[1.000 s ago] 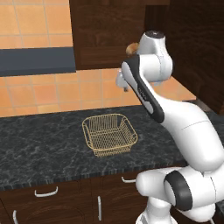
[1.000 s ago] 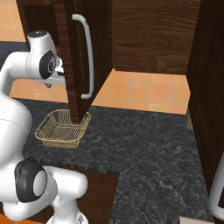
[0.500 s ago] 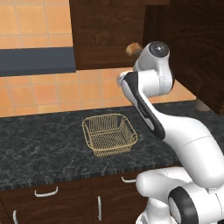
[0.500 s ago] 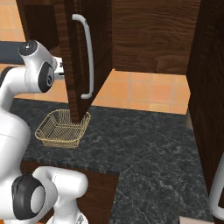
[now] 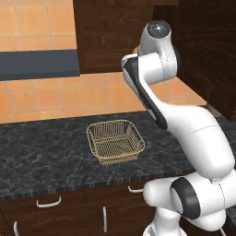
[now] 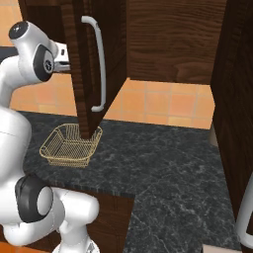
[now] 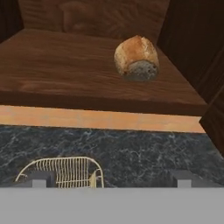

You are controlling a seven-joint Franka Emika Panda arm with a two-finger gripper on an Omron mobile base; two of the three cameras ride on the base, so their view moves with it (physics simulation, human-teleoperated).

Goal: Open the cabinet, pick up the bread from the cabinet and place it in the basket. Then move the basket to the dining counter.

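Note:
The cabinet (image 6: pixel 163 39) stands open, its door (image 6: pixel 84 74) swung out with the long silver handle (image 6: pixel 101 64) facing me. In the hand view the bread (image 7: pixel 136 57), a small brown crusty chunk, lies on the cabinet's wooden shelf (image 7: pixel 65 65), right of centre. My gripper (image 7: pixel 111 180) is open and in front of the shelf's edge, well short of the bread, with nothing between its fingertips (image 7: pixel 39 179). Below the cabinet the golden wire basket (image 5: pixel 115 140) sits on the black counter (image 5: pixel 41 156). The dining counter is out of view.
The open door's edge hangs close to the right of my wrist (image 6: pixel 60 53). A tall dark wood panel (image 6: pixel 237 99) rises at the right. Lower cabinets with short handles (image 5: pixel 48 202) run under the counter. An orange tiled wall (image 5: pixel 46 92) backs the counter.
The arm has swung left and up toward the cabinet opening, and now covers the bread in the left base view. The basket, door and base have stayed put.

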